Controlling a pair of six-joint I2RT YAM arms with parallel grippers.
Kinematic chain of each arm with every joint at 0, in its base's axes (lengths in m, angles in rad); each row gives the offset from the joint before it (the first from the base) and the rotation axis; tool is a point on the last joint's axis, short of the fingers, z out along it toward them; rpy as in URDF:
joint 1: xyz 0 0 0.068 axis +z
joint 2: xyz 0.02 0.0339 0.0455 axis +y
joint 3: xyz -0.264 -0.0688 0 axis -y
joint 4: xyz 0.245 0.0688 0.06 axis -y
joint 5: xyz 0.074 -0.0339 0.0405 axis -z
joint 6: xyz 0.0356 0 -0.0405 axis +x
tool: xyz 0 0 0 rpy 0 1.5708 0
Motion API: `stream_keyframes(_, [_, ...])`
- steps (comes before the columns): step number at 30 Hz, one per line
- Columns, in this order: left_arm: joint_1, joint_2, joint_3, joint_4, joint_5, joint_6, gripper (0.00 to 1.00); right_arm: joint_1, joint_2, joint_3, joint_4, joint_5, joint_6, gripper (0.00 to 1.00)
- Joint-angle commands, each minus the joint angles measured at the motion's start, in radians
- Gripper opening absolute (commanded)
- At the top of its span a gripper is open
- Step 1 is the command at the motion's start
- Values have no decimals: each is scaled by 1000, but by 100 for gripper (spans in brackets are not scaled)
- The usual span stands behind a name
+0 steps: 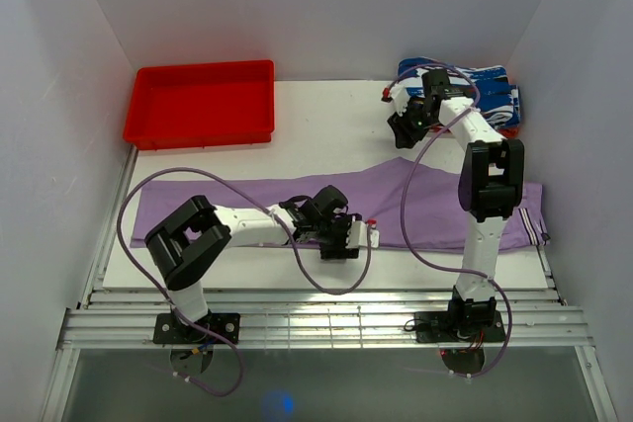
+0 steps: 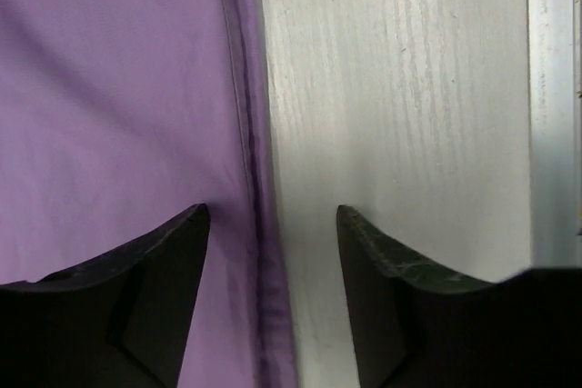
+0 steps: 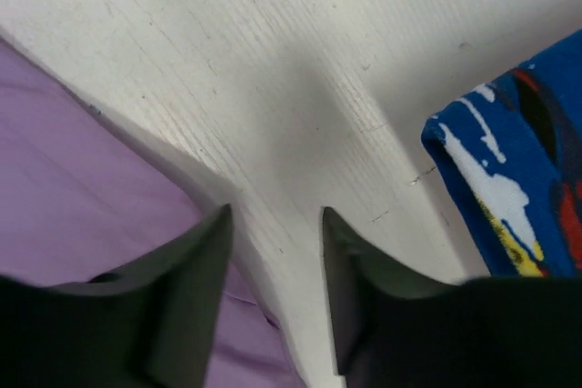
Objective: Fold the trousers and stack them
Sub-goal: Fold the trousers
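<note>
Trousers (image 1: pixel 435 214) flat, stretched full length across desk (image 1: pixel 326 126). Left gripper (image 2: pixel 273 215) spread, straddling near seam: shallow bite could slip or catch one layer only. Right gripper (image 3: pixel 275 215) spread at far edge, may snag patterned garments (image 3: pixel 518 188) nearby.

The trousers (image 1: pixel 257 193) are plain lilac, with a darker purple seam (image 2: pixel 247 152) along one edge. The tray (image 1: pixel 203 101) at far left is bright red. The garments (image 1: pixel 495 96) at far right are blue, splashed with white, red and yellow. The table (image 1: pixel 326 130) is white with faint wood grain. The left arm (image 1: pixel 247 224) and right arm (image 1: pixel 475 130) are white with black joints. Their cables (image 1: pixel 336 292) are purple.
</note>
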Motion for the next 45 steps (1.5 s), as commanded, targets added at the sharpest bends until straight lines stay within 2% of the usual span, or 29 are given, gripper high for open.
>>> stream_keyframes(1, [-12, -81, 15, -159, -53, -193, 74, 6, -54, 73, -60, -1, 32, 55])
stream_keyframes(2, [-7, -108, 58, -180, -62, -228, 80, 6, -97, 71, -57, -3, 46, 70])
stream_keyframes(4, [51, -200, 109, -263, -64, -306, 95, 9, -140, 76, -65, -7, 78, 79])
stream_keyframes(5, [86, -235, 145, -283, -58, -397, 98, 10, -178, 85, -75, -6, 91, 83])
stream_keyframes(6, [202, -311, 159, -316, -44, -451, 98, 10, -195, 90, -86, -4, 103, 89])
stream_keyframes(8, [359, -379, 190, -355, 71, -591, 98, 12, -244, 82, -115, -6, 124, 98])
stream_keyframes(9, [517, -426, 213, -399, 115, -616, 98, 12, -260, 70, -122, -16, 132, 90])
stream_keyframes(11, [632, -459, 241, -462, 128, -634, 98, 12, -322, 27, -122, -41, 141, 90])
stream_keyframes(12, [742, -479, 250, -517, 142, -596, 98, 9, -346, -36, -99, -67, 158, 90])
stream_keyframes(14, [865, -577, 219, -525, 182, -570, 98, 7, -410, -103, -41, -81, 253, 90])
stream_keyframes(15, [986, -603, 203, -536, 182, -567, 98, 6, -422, -136, -33, -95, 264, 90])
stream_keyframes(16, [1051, -617, 189, -559, 186, -558, 98, 6, -433, -147, -36, -105, 275, 90])
stream_keyframes(17, [1097, -605, 190, -588, 170, -547, 92, 6, -448, -157, -39, -119, 298, 90])
stream_keyframes(18, [1199, -588, 192, -654, 177, -508, 87, 4, -453, -165, -51, -134, 295, 90])
stream_keyframes(20, [1298, -536, 169, -694, 171, -493, 81, 4, -443, -173, -135, -192, 278, 90])
stream_keyframes(21, [1403, -513, 164, -708, 189, -480, 81, 4, -433, -176, -167, -210, 272, 90])
stream_keyframes(24, [1563, -409, 150, -736, 209, -441, 81, 3, -392, -185, -309, -243, 240, 90])
stream_keyframes(30, [1711, -234, 159, -704, 185, -401, 78, 3, -452, -308, -267, -222, 232, 90])
stream_keyframes(38, [1717, -129, 90, -510, 42, -360, 68, 3, -459, -325, -269, -202, 238, 90])
stream_keyframes(45, [1729, -88, 75, -427, 18, -323, 66, 3, -478, -358, -281, -187, 221, 90])
